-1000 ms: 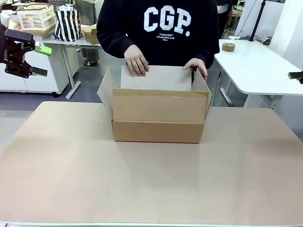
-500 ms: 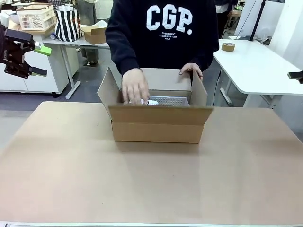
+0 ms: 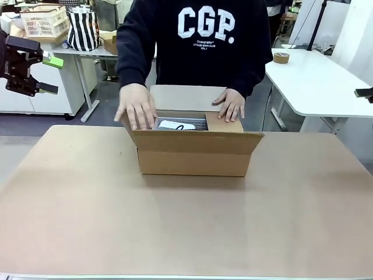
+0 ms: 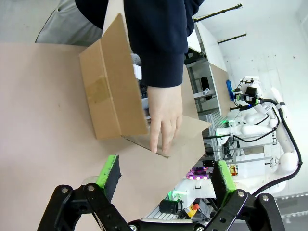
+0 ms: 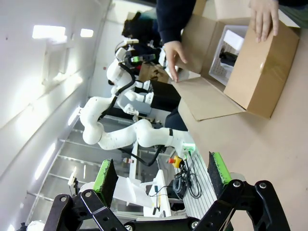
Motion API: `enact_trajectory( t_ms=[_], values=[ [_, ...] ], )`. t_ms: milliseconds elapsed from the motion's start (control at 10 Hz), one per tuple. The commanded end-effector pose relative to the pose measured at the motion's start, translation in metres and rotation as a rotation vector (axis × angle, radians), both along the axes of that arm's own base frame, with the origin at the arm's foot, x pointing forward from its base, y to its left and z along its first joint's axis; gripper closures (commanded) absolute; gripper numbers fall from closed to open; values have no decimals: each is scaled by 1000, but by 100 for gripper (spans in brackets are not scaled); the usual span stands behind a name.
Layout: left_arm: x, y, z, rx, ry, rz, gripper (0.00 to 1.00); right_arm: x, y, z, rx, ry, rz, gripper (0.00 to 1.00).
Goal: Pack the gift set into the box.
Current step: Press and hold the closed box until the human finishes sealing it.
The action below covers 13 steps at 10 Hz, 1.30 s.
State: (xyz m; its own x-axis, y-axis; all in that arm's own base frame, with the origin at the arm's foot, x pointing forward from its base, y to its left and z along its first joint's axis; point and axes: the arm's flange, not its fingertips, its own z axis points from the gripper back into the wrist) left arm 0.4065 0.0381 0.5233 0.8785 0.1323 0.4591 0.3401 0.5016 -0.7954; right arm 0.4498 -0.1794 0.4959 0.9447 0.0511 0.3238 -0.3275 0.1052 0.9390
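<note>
Brown tabletop (image 3: 186, 221), open cardboard box (image 3: 195, 153) at its far middle, what may be the gift set (image 3: 182, 124) inside, grey and white, person's hands (image 3: 137, 106) on both side flaps, left gripper (image 3: 51, 76) raised far left, fingers apart, right gripper (image 5: 161, 172) likewise spread, holding nothing

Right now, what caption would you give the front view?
One hand and the other hand of a person rest on flaps of the box.

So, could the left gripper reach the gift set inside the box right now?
Probably not. The left gripper hangs open, well off to the side, while the person's hands rest on the side flaps of the box, above the gift set, crowding the opening.
</note>
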Motion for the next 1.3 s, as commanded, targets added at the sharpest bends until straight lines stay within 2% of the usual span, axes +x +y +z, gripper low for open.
enact_trajectory(
  t_ms=[0, 1200],
  values=[
    [-2, 0, 3, 5, 16, 2, 0, -3, 3, 0, -2, 4, 4, 0],
    [-2, 0, 3, 5, 16, 2, 0, -3, 3, 0, -2, 4, 4, 0]
  ],
)
